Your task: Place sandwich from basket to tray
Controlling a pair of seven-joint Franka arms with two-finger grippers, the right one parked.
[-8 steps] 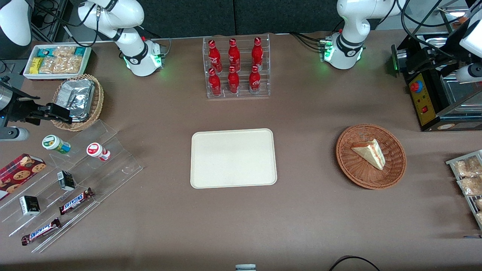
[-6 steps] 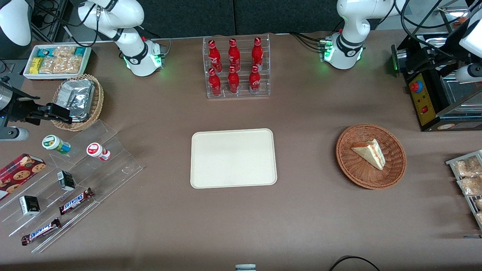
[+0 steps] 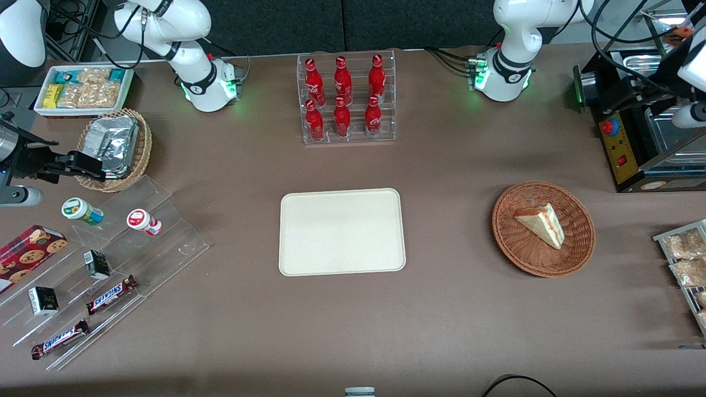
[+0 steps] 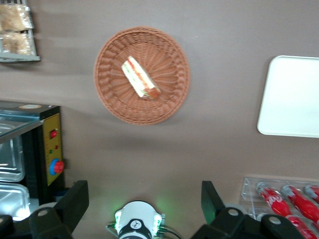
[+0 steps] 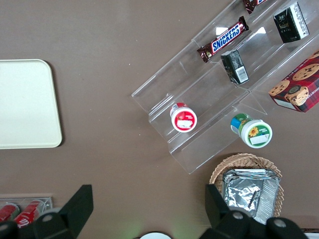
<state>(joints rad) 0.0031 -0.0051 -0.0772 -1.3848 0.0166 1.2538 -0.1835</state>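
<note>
Gripper (image 4: 144, 204), fingers spread wide: sits about as high as 0.6 s ago, black control box (image 3: 623, 146) still partly covered beneath it; well above table, farther from front camera than basket (image 3: 543, 228).

Working arm's white wrist segment (image 3: 696, 114): shifted slightly downward by box.

One sandwich (image 3: 541, 223), two round baskets (image 3: 543, 262), one cream tray (image 3: 342, 231), six red bottles (image 3: 342, 96), two Snickers bars (image 3: 110, 294), one tool (image 4: 144, 209), fingers wide apart.
</note>
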